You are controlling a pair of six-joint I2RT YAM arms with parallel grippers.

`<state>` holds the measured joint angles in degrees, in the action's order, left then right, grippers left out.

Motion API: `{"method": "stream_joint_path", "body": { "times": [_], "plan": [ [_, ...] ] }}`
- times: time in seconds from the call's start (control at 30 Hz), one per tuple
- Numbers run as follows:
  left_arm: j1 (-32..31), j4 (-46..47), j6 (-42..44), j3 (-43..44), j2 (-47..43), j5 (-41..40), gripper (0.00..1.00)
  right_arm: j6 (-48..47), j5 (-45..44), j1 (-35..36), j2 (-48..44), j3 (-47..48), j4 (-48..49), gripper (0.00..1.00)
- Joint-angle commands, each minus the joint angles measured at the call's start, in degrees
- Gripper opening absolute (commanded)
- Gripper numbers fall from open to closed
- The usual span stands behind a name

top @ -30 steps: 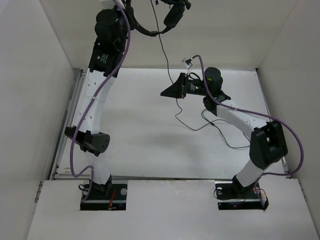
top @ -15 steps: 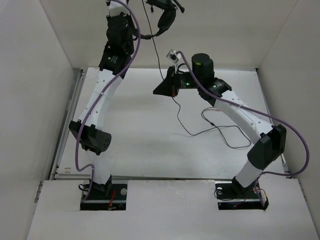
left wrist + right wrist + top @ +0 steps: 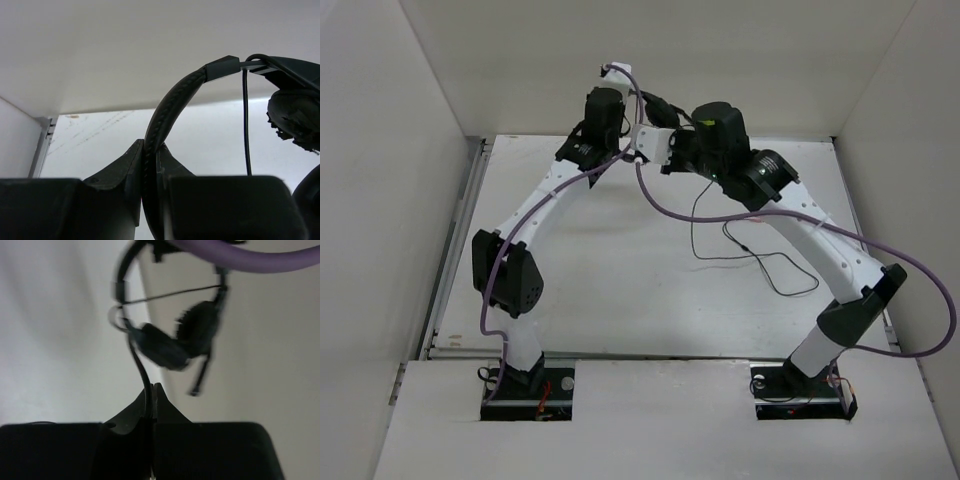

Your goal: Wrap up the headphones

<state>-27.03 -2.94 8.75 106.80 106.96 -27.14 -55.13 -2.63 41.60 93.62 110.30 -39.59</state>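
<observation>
The black headphones [image 3: 172,102] hang in the air. My left gripper [image 3: 150,152] is shut on the padded headband, with an earcup [image 3: 295,117] at the right. My right gripper [image 3: 152,390] is shut on the thin black cord [image 3: 140,362] just below the headset [image 3: 172,342], which is blurred. In the top view both grippers meet high at the back centre; the left gripper [image 3: 638,138] and right gripper [image 3: 670,150] almost touch, and the headset [image 3: 658,104] is mostly hidden between them. The cord [image 3: 693,225] drops to the table and trails right in loose loops. I cannot make out the plugs.
White walls close the table [image 3: 580,270] in at the back and both sides. A metal rail [image 3: 455,250] runs along the left edge. Purple cables [image 3: 650,195] loop off both arms near the grippers. The slack cord lies in the right half of the table.
My left gripper has come down and right from the top edge with the headphones. My right gripper, still on the cord, has risen and moved toward the back to meet it. The cord's slack has shifted.
</observation>
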Motion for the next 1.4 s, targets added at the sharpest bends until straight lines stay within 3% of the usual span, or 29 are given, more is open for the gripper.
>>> {"method": "stream_joint_path", "body": {
  "times": [0.0, 0.13, 0.23, 0.6, 1.37],
  "plan": [
    [-1.9, 1.7, 0.1, -3.2, -10.3, 5.1, 0.00, -18.3, -16.1, -2.2, 1.0, 1.6, 10.0, 0.00],
    [-4.1, -2.1, -0.2, -6.3, -14.6, 13.9, 0.00, -25.4, -18.3, -6.0, 1.6, -2.5, 23.5, 0.01],
    [-4.8, -6.5, -1.4, -6.0, -16.2, 20.5, 0.00, -26.3, -18.0, -7.5, 1.8, -4.0, 27.8, 0.03],
    [-5.0, -13.8, -3.9, -7.6, -19.6, 39.6, 0.00, -19.8, -13.6, -12.5, 3.9, -1.9, 29.8, 0.07],
    [-3.0, -14.6, -8.0, -2.9, -20.6, 45.2, 0.00, 1.5, -2.8, -19.0, 5.7, -1.6, 22.7, 0.09]
  ]
}}
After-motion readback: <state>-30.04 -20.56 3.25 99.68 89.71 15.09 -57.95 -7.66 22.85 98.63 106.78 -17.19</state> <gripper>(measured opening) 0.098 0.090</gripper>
